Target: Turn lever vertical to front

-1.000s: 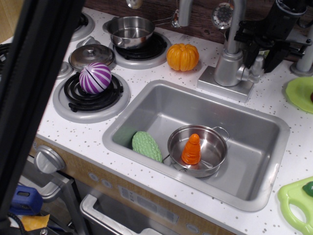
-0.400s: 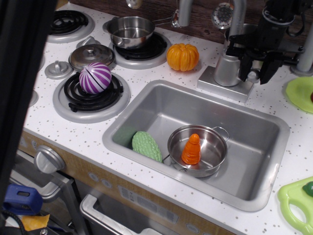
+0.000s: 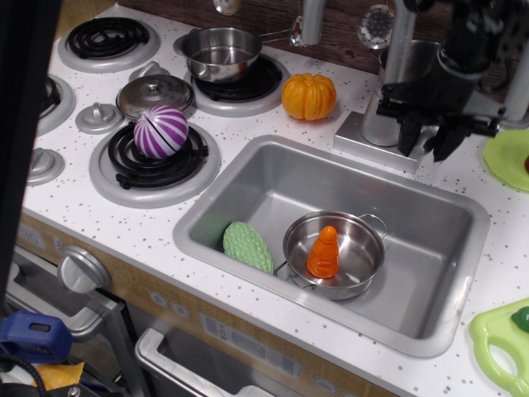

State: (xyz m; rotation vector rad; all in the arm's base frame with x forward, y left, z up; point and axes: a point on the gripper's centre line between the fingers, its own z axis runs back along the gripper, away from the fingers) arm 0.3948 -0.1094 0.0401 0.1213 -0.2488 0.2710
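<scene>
The silver faucet body stands on its grey base behind the sink, with the tall spout pipe rising from it. My black gripper hangs just right of the faucet body, low over the counter. Its two fingers point down and stand apart, so it is open. The lever sits on the faucet's right side, where the gripper is, and the gripper hides it. I cannot tell whether the fingers touch it.
The sink holds a steel pot with an orange toy and a green toy. An orange pumpkin sits left of the faucet. A purple ball rests on a burner. A green plate lies to the right.
The gripper has moved down and forward along the faucet's right side, and its fingers now cover the lever. The dark bar in the left foreground has slid out to the left.
</scene>
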